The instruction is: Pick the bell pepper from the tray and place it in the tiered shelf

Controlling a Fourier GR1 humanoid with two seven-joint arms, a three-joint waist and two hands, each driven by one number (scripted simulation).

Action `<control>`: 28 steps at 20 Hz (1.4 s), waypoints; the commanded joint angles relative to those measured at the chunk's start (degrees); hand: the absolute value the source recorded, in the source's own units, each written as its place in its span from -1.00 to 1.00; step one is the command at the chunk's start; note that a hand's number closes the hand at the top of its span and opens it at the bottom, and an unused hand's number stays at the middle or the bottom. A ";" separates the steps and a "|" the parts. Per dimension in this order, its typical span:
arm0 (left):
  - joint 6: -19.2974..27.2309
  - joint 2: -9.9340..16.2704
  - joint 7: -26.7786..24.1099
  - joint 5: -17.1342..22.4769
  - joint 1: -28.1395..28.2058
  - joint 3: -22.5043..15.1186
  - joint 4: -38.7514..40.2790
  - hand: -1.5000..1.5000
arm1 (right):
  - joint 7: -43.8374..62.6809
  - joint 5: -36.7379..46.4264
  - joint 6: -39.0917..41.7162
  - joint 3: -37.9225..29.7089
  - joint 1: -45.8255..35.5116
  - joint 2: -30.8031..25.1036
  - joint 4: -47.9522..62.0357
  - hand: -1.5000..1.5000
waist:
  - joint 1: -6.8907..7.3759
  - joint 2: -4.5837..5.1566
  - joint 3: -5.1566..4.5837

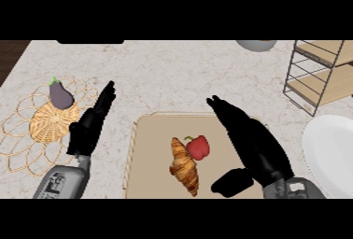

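A red bell pepper [198,146] with a green stem lies on the beige tray [151,135], touching a croissant [184,166] to its left. My right hand [251,144] hovers open over the tray's right side, just right of the pepper, fingers straight and pointing away, thumb [231,182] low near the tray's front. My left hand [89,126] stands open left of the tray, fingers up. The tiered shelf [321,77], wire frame with wooden boards, stands at the far right.
An eggplant [60,95] lies on a woven wire-and-wicker mat [41,126] at the left. A white plate [334,154] sits at the right edge below the shelf. A grey bowl [257,45] shows at the far edge.
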 commanded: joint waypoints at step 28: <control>-4.66 -5.05 0.03 -4.73 2.75 4.04 -2.20 0.00 | -10.33 20.38 0.29 -1.93 4.33 12.50 15.62 -1.00 | 0.07 -0.01 0.00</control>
